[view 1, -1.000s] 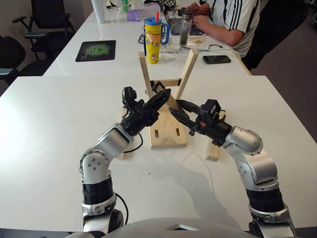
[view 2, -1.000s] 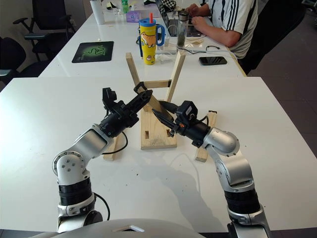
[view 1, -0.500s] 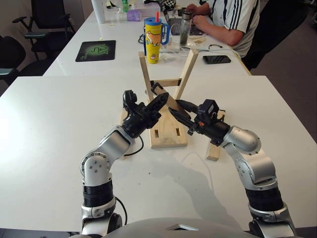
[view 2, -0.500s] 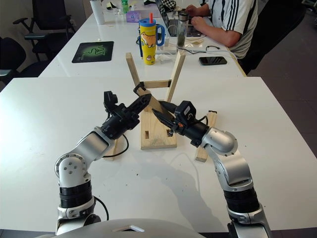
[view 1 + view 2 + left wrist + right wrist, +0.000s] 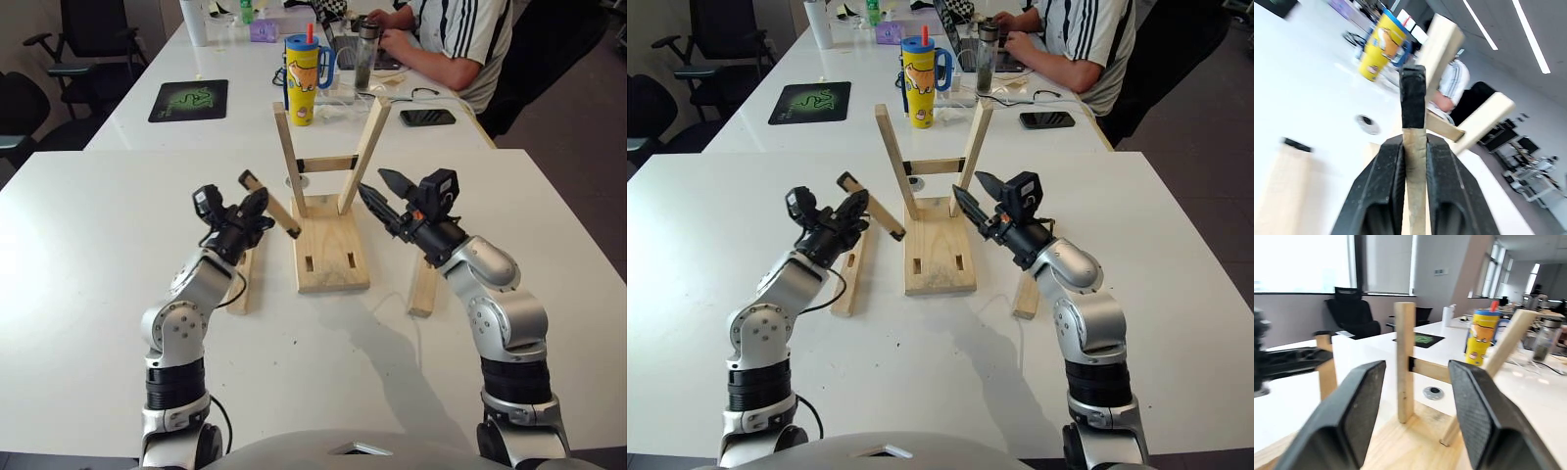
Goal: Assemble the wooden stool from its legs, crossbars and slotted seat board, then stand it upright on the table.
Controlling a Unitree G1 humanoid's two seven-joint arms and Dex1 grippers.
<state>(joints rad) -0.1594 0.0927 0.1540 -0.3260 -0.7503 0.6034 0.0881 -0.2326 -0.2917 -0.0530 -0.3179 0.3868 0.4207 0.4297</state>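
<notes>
Left eye view, white table, office chairs behind, left hand gripping crossbar, right hand part open.

Seat board, the two legs set in it, and the crossbar in the left gripper: pale unfinished wood, matt, grain visible; the crossbar is black at its end. Right gripper fingers: black plastic, with pads finely textured and matt; left gripper fingers the same. Table: white, smooth, faintly glossy; cup behind it: glossy yellow plastic; mat: dark, matt.
</notes>
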